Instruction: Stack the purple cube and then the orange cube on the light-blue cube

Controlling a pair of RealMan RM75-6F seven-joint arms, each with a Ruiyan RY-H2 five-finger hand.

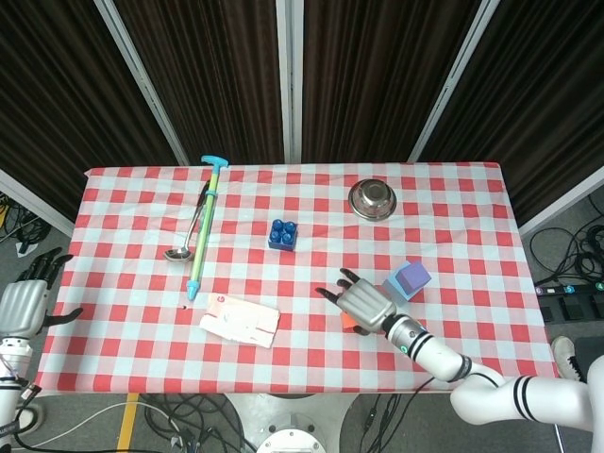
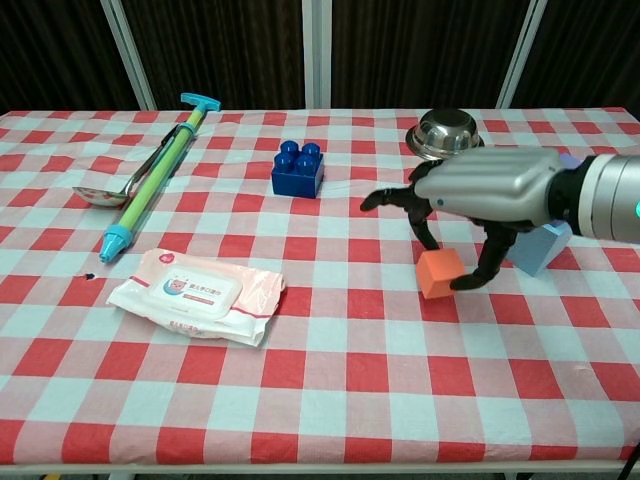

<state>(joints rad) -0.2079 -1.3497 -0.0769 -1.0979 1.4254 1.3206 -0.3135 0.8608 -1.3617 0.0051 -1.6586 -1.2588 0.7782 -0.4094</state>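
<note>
My right hand [image 2: 482, 192] pinches the orange cube [image 2: 440, 273] between thumb and a finger and holds it slightly above the cloth. In the head view the right hand [image 1: 366, 304] covers most of the orange cube [image 1: 348, 324]. Just right of the hand, the purple cube [image 1: 413, 276] sits on the light-blue cube [image 1: 394, 286]. In the chest view the light-blue cube [image 2: 541, 248] shows behind the wrist, and the purple one is almost hidden. My left hand [image 1: 24, 303] hangs open off the table's left edge, holding nothing.
A steel bowl [image 2: 445, 133] stands at the back right. A dark-blue brick [image 2: 297, 169] sits mid-table. A pack of wipes [image 2: 196, 295] lies front left. A green pump [image 2: 158, 172] and a ladle [image 2: 120, 185] lie further left.
</note>
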